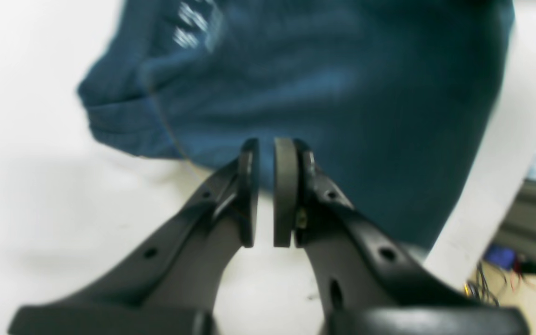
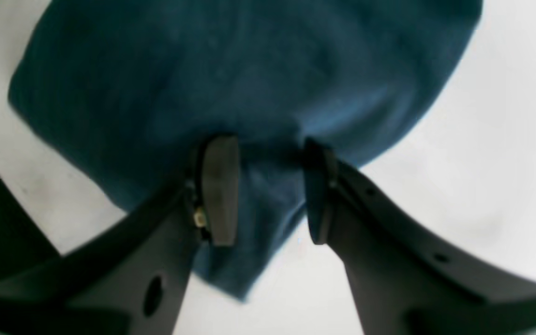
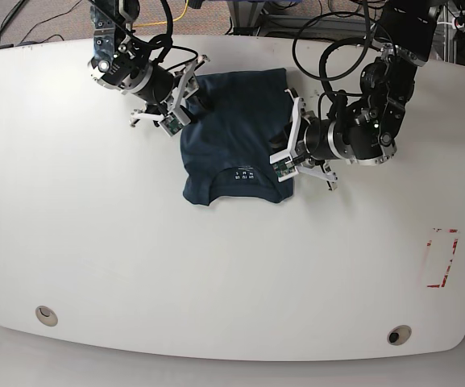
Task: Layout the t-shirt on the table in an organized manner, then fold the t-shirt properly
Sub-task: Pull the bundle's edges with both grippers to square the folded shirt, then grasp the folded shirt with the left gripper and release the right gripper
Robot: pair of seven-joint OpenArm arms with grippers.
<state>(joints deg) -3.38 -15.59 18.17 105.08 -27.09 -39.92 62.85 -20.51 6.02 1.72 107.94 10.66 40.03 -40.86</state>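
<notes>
The t-shirt lies on the white worktop toward its far edge, already narrowed into a roughly rectangular block with the collar and its small white label facing the near side — so the laying-out looks done and at least the side folds appear to be in. The edges are not crisp: the near corners bulge and the right edge looks bunched. The right hand, on the left of the base view, sits at the far-left corner of the cloth with its jaws part-way apart and nothing between the pads; it is above that corner, not holding it. The left hand hovers at the right edge near the collar end, jaws nearly together with only a thin gap and nothing visibly between them. What remains, by my judgement, is a lengthwise fold bringing hem toward collar — and some smoothing of the lumpy edges.
</notes>
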